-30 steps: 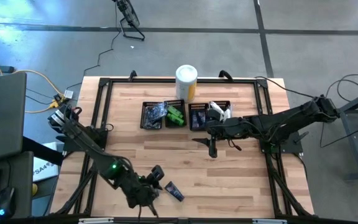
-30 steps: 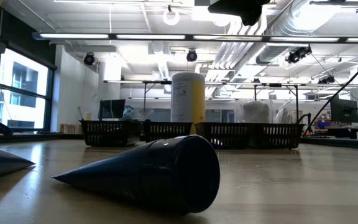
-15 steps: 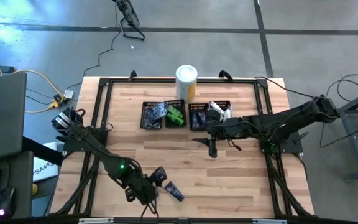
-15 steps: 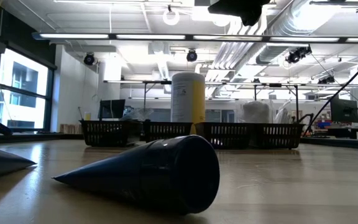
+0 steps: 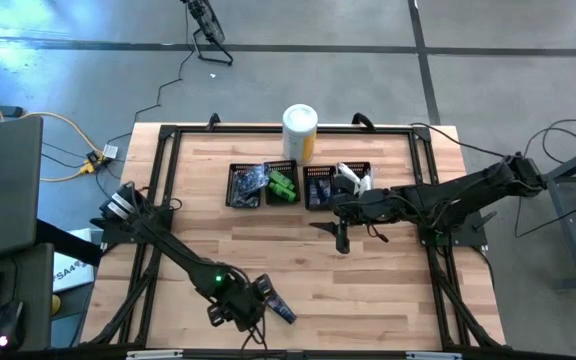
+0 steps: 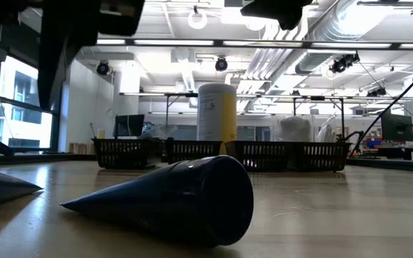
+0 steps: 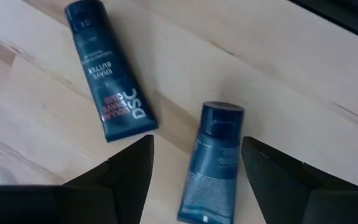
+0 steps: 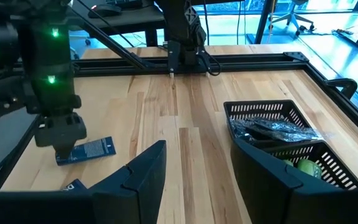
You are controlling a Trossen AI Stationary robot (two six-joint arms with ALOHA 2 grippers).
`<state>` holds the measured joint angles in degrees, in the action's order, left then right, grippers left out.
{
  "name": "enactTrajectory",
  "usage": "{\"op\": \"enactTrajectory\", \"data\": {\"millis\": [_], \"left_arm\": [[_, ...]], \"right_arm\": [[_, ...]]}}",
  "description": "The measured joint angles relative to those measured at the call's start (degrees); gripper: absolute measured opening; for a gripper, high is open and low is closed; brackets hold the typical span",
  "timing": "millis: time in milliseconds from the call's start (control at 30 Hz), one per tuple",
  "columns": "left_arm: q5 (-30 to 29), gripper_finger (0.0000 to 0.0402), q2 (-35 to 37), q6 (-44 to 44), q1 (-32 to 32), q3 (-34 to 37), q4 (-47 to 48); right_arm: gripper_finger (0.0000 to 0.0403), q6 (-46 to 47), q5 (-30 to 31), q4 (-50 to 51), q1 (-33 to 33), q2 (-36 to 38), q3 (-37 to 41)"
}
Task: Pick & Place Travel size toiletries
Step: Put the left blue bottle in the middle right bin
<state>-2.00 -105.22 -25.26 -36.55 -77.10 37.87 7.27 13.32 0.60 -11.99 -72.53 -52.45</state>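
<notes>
Two dark blue tubes lie flat on the wood near the table's front edge. One tube [image 7: 213, 165] lies between the fingers of my left gripper [image 7: 197, 144], which is open, points down and stands above it without touching it. The other tube [image 7: 107, 68] lies beside it. In the high view my left gripper [image 5: 257, 294] covers one tube, and the other tube [image 5: 281, 309] shows to its right. My right gripper [image 8: 197, 168] hovers open with nothing in it at mid-table [image 5: 341, 238], in front of the bins.
Several black mesh bins [image 5: 283, 184] stand in a row at the table's far middle, with bagged and green items inside. A tall white-and-yellow canister [image 5: 300, 130] stands behind them. Black frame rails [image 5: 158, 190] run along the table's edges. Bare wood lies between the bins and the tubes.
My left gripper has come down over the tubes. One of its fingers now shows at the top left of the low view. The tubes have stayed in place.
</notes>
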Motion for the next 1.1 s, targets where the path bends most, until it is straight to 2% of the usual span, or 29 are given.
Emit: {"op": "enactTrajectory", "data": {"millis": [100,300,433,800,1100], "left_arm": [[0.7,0.0234,-1.3,-0.3,0.3,-0.1,-1.7],[10.3,0.0234,-3.5,-0.2,1.0,-0.1,-1.5],[8.6,0.0234,-4.4,-1.8,1.0,-0.1,-2.2],[8.6,0.0234,-5.0,-3.5,2.2,-0.1,-2.7],[14.4,0.0234,-9.0,-3.6,4.0,-0.1,-6.9]], "right_arm": [[0.0174,0.3,0.0,0.0,0.0,0.0,0.0],[0.0174,0.4,0.0,0.0,0.0,0.0,0.0],[0.0174,0.4,0.0,0.0,0.0,0.0,0.0],[0.0174,0.4,0.0,0.0,0.0,0.0,0.0],[0.0174,0.5,-0.3,0.9,0.0,0.0,0.0]]}}
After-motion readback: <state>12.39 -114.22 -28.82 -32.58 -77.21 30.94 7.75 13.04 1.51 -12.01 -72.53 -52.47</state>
